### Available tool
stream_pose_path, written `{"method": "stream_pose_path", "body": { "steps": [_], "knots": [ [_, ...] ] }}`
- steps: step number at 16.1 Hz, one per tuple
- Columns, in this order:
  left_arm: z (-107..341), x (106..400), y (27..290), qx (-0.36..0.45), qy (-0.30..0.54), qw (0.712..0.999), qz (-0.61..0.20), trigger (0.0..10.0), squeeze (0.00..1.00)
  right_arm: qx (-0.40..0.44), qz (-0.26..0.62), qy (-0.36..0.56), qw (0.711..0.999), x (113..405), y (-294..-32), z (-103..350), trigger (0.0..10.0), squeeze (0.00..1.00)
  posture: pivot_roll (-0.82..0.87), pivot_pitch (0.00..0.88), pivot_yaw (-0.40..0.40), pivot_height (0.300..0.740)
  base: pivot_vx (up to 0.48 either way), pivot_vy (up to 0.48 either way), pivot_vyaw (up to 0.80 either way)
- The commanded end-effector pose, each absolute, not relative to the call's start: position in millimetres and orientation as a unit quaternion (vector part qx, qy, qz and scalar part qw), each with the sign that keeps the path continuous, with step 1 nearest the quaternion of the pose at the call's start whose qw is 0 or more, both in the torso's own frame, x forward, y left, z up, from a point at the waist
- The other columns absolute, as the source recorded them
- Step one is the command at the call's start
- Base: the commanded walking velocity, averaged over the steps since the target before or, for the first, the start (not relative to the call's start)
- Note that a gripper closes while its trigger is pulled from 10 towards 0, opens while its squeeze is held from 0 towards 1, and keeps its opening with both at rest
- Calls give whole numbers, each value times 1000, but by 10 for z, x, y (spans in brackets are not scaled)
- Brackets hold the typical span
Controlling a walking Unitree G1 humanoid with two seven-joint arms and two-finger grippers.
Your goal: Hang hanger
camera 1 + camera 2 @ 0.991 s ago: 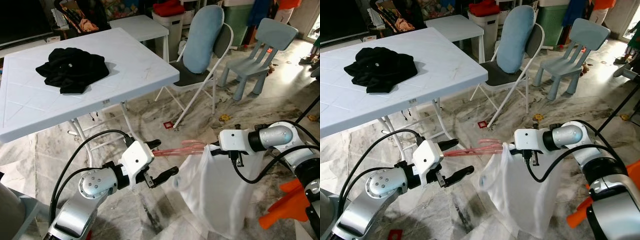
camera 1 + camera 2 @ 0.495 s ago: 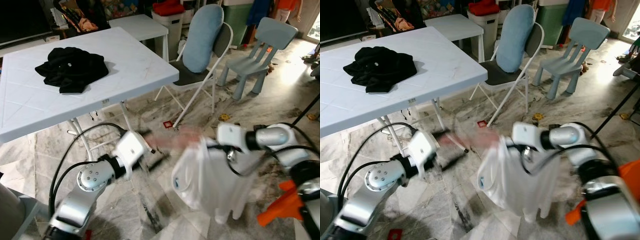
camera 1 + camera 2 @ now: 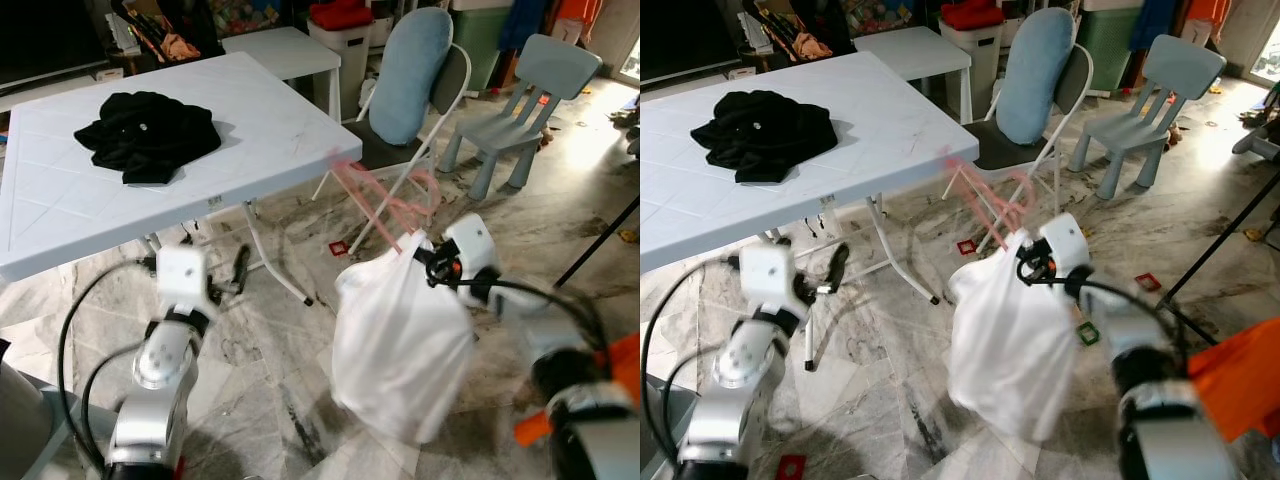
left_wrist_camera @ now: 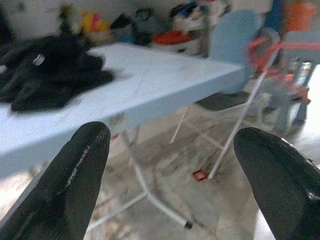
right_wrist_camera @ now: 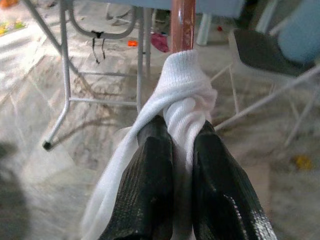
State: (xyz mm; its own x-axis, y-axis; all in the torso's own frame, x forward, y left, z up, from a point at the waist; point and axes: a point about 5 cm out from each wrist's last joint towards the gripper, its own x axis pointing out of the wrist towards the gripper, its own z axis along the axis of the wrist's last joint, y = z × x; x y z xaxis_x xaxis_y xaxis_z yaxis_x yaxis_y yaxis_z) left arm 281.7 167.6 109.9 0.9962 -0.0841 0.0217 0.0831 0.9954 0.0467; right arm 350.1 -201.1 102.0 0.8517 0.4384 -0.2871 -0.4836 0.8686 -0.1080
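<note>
Pink plastic hanger (image 3: 385, 195) juts up and back from my right fingers, blurred, its far end reaching toward the near right corner of the white folding plastic desk (image 3: 250, 135), with the white cloth garment (image 3: 400, 345) bunched below it and hanging free above the marble floor (image 3: 290, 400).

Far left on the desk, near its back edge, lies a crumpled black garment (image 3: 148, 133).

Below the desk's front edge my left gripper (image 4: 172, 172) is raised beside the desk's metal legs (image 3: 270, 250), its two black fingers (image 4: 75, 175) spread wide and released, gripping nothing; between them the left wrist view looks at the desk's top and front edge and the hanger's red blur beyond.

To the right, my right gripper (image 5: 182, 175) has its fingers (image 5: 150, 195) clenched together on a twisted bunch of the white garment, just under the hanger's reddish stem.

Behind stands a grey folding chair with a light blue cushion (image 3: 410, 75), and further right a small pale blue plastic child's chair (image 3: 525, 100).
</note>
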Motion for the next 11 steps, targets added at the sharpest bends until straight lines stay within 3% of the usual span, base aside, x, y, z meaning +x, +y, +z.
{"method": "stream_pose_path", "body": {
  "steps": [1,4,11],
  "knots": [
    [1088,2810,1710,24,-15,999,-27,10000,0,-78,225,91,967,3560,-1998,1193,10000,0,-95,0,22,740,0,0,0],
    [982,2795,1731,15,-3,1000,4,10000,0,-19,132,113,985,3519,-2039,1101,10000,0,-90,0,25,740,0,0,0],
    [900,2772,1778,21,-2,999,47,10000,0,-13,80,144,986,3412,-2121,1009,10000,0,-91,0,24,740,0,0,0]
  ]
}}
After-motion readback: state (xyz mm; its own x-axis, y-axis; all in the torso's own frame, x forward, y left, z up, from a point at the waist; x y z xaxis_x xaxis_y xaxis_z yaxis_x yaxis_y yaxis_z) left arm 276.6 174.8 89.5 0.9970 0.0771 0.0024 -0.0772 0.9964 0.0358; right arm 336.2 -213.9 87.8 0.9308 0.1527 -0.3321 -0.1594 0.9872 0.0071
